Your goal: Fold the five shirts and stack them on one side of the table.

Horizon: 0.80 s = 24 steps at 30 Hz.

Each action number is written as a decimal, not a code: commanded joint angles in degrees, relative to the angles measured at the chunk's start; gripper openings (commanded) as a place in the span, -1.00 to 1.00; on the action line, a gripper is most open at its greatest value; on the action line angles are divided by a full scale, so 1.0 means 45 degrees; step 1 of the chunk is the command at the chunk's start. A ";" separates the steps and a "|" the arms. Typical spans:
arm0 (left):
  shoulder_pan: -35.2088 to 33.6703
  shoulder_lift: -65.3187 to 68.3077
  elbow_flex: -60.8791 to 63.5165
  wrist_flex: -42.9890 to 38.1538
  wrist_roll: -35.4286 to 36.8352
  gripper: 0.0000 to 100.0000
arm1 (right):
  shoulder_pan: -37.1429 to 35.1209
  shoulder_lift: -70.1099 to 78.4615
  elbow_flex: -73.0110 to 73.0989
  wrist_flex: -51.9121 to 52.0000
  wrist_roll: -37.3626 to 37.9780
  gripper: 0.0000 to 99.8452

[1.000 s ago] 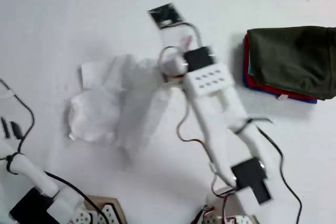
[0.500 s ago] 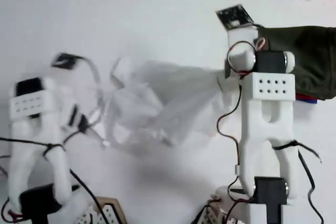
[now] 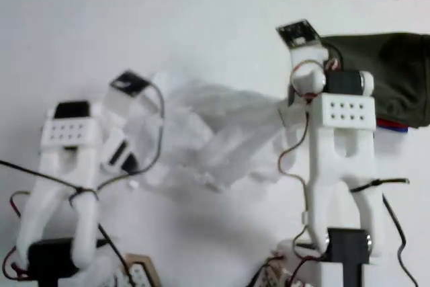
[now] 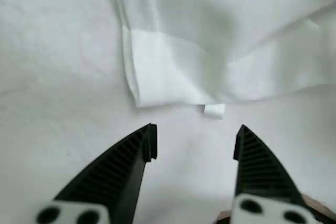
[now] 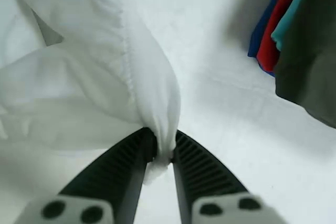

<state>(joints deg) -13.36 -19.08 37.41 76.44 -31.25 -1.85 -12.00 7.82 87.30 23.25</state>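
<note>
**While R gripper pinches white shirt, L gripper hangs spread**

Where the two arms flank it, the white shirt (image 3: 215, 126) lies rumpled at mid-table, not folded. One bunched edge is drawn out twd the right side. The R gripper (image 5: 160, 153) has that edge: both black fingers are pressed onto a gathered ridge of cloth, w/ a bit of fabric poking out below them. The rest of the shirt fans away from the pinch in loose folds.

At the shirt's other side, the L gripper (image 4: 194, 135) is just above the table (image 3: 201, 25). Its fingers are set wide apart, w/ nothing between them. Its tips point at a hemmed corner of the shirt, near but not touching. A small white tag (image 4: 214, 110) sits just beside that corner.

The stack (image 3: 390, 78) of folded shirts is at the table's right side: dark green on top, then teal, red and blue edges below. Seen fm the right wrist, a strip of bare table lies btwn stack and white shirt. Seen fm above, the right arm's wrist overlaps the stack's near edge.
</note>
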 commanded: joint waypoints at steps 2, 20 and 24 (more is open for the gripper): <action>-0.0762 -0.0371 0.0615 -0.1543 -0.0078 -0.47 | 0.0107 -0.0830 -0.0078 -0.0205 0.0059 -0.96; -0.1035 0.2774 0.2120 -0.5392 -0.0117 -0.50 | 0.0107 -0.0830 -0.0059 -0.0205 0.0059 -0.96; -0.0977 0.3028 0.1084 -0.4767 -0.0098 -0.84 | 0.0088 -0.0811 -0.0039 -0.0205 0.0059 -0.96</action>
<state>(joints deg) -17.23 -6.07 45.67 54.37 -31.43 -1.85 -12.00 7.82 87.30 23.25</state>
